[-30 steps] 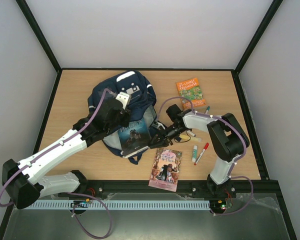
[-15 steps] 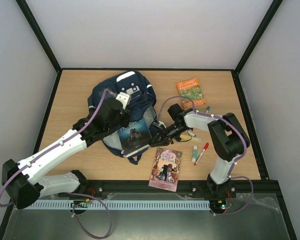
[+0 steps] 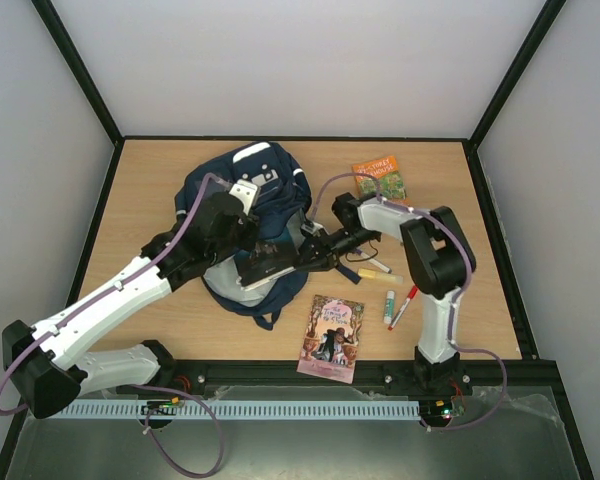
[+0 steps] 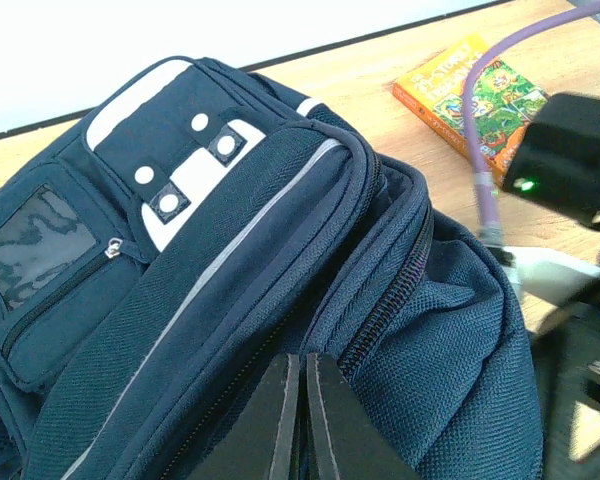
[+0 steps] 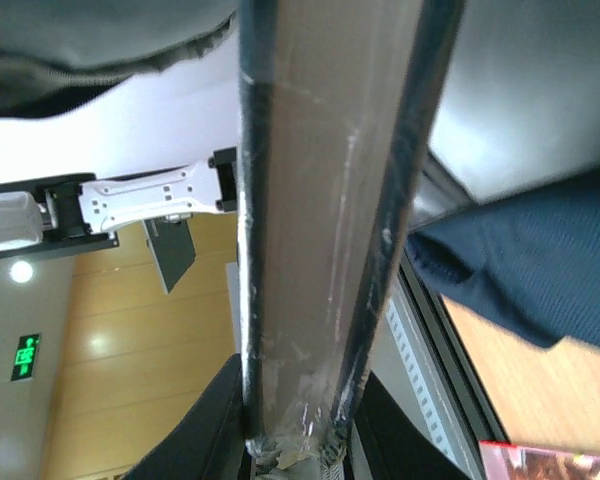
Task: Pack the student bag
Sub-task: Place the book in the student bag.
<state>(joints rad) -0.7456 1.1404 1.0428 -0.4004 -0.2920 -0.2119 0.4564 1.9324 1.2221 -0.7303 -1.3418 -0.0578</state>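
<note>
The navy student bag (image 3: 265,180) lies at the table's middle left with its opening towards the arms. My left gripper (image 3: 248,232) is shut on a fold of the student bag (image 4: 180,250) beside the main zip, its tips (image 4: 302,365) pinching the fabric. My right gripper (image 3: 312,250) is shut on a dark-covered book (image 3: 270,264), which stands on edge at the bag's mouth. In the right wrist view the book (image 5: 330,200) runs edge-on out from between my fingers (image 5: 215,420), with navy bag fabric (image 5: 520,270) beside it.
An orange book (image 3: 380,178) lies at the back right, also showing in the left wrist view as the orange book (image 4: 470,95). A pink book (image 3: 331,337) lies near the front edge. A red pen (image 3: 404,305), a green-capped marker (image 3: 390,307) and a yellow highlighter (image 3: 372,272) lie by the right arm.
My right gripper has carried the dark book left and back, turning it from nearly flat onto its edge at the bag's mouth. The left gripper keeps its hold and barely shifts.
</note>
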